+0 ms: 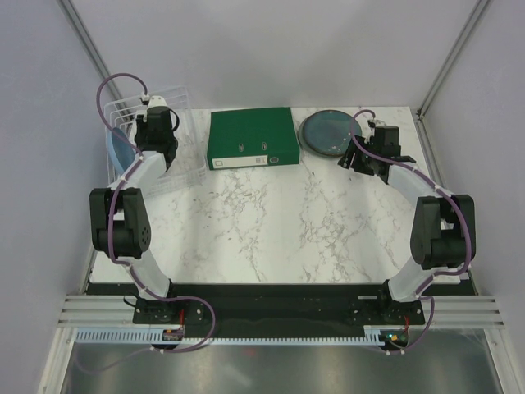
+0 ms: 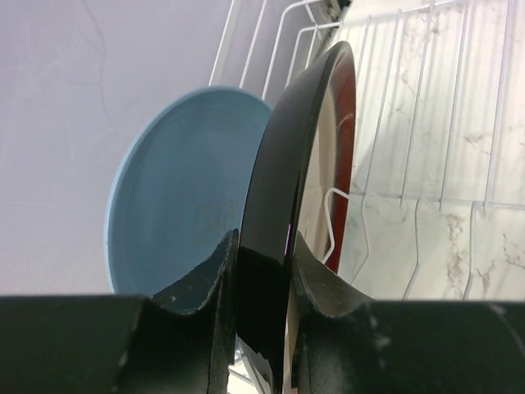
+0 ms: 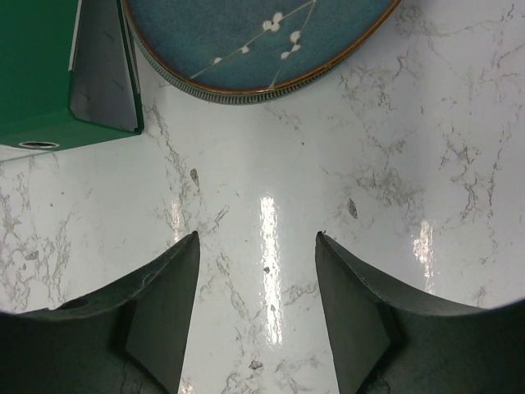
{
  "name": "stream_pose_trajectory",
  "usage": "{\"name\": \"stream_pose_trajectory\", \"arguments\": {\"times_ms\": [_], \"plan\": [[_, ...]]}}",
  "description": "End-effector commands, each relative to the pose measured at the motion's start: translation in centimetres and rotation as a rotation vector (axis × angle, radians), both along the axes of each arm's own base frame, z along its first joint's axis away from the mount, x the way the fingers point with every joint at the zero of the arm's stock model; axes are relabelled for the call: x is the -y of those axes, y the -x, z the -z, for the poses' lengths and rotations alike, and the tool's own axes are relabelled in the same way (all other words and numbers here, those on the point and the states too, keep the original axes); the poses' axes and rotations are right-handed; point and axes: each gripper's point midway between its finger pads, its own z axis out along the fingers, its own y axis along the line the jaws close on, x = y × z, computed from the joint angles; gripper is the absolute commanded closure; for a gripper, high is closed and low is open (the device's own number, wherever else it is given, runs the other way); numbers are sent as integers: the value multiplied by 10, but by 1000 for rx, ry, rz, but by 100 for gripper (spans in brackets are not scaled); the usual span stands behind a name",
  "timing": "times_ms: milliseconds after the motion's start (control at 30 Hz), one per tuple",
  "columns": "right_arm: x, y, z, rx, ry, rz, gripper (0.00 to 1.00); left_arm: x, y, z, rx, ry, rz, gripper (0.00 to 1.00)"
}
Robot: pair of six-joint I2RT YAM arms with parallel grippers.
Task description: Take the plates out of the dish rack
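Observation:
My left gripper (image 1: pixel 156 135) reaches down into the white wire dish rack (image 1: pixel 184 107) at the back left. In the left wrist view it (image 2: pixel 262 246) is shut on the rim of the upright reddish-brown plate (image 2: pixel 283 164), whose cream centre faces right. The light blue plate (image 2: pixel 180 189) stands just left of it in the rack (image 2: pixel 426 199). The dark grey-blue plate (image 1: pixel 326 133) lies flat at the back right. In the right wrist view it (image 3: pixel 246 33) rests on a grey-green rim (image 3: pixel 205 89). My right gripper (image 3: pixel 257 236) is open and empty over bare table in front of it.
A green rectangular binder (image 1: pixel 252 138) lies flat at the back centre, between the rack and the flat plates; its corner shows in the right wrist view (image 3: pixel 41 74). Grey walls close in the table on the left, back and right.

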Motion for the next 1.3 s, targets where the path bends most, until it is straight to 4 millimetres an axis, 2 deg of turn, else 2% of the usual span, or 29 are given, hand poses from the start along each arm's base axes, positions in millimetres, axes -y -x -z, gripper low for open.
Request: {"name": "stream_pose_trajectory", "arguments": {"times_ms": [0,133,233,400,733,800,967,1000,1067,1133,1200,1233,1267], "plan": [[-6,-1,-26,72,-22,-20,34,-42,19,-103,270,-137,-248,98],[-6,0,-28,76,-22,-18,34,-43,18,-94,234,-136,-274,98],[-4,1,-29,77,-10,-19,34,-45,22,-93,234,-133,-289,98],[-5,1,-28,74,-12,-24,34,-49,31,-112,263,-145,-328,98],[-8,3,-33,82,-28,-37,34,-52,63,-184,390,-161,-326,98],[-8,4,-36,89,-30,-35,34,-54,67,-189,386,-173,-331,98],[-11,7,-38,89,-45,-39,34,-56,67,-180,345,-191,-340,98],[-10,7,-40,96,-44,-38,34,-55,71,-184,369,-177,-339,98],[-11,9,-42,99,-43,-41,34,-48,69,-182,347,-143,-280,98],[-12,9,-45,107,-45,-47,34,-36,73,-199,425,-80,-225,98],[-16,7,-49,118,-62,-63,34,-2,67,-205,432,-37,-108,98],[-19,6,-52,123,-72,-71,34,6,74,-213,440,-18,-75,98],[-23,6,-55,133,-81,-84,34,16,72,-218,450,2,-21,98]]}}
